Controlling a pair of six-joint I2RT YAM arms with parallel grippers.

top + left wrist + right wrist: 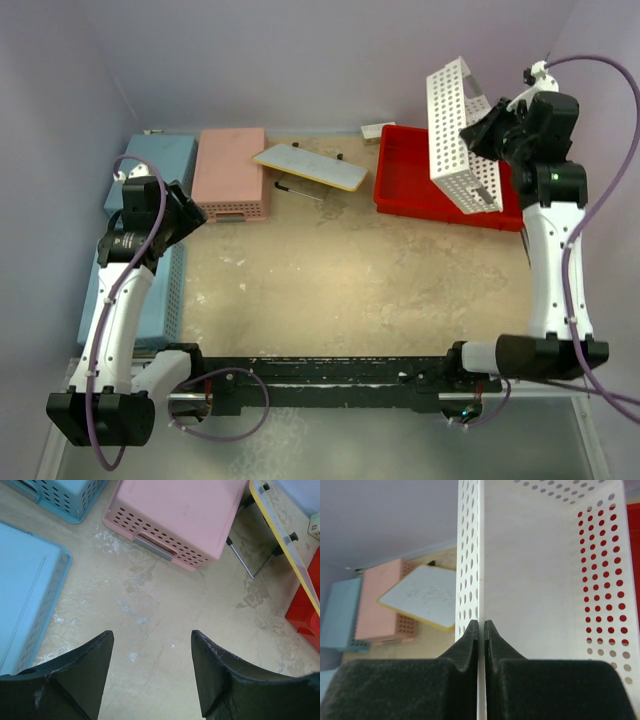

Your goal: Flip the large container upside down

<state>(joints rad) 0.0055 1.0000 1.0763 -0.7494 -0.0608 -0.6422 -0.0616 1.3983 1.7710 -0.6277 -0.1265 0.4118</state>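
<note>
The large red container (pixel 410 175) stands open side up at the back right of the table. Its corner shows at the right edge of the left wrist view (pixel 306 611) and its red shows at the right edge of the right wrist view (pixel 635 530). My right gripper (pixel 487 128) (pixel 481 626) is shut on the wall of a white perforated basket (pixel 462 135) (pixel 530 580). It holds the basket tilted on end, in the air above the red container. My left gripper (pixel 188 215) (pixel 152 642) is open and empty above bare table, far left of the container.
A pink perforated basket (pixel 230 172) (pixel 180 515) lies upside down at the back. A yellow-edged whiteboard (pixel 310 167) leans beside it. Light-blue baskets (pixel 152 162) (pixel 140 300) lie at the left. A small white block (pixel 378 130) sits by the back wall.
</note>
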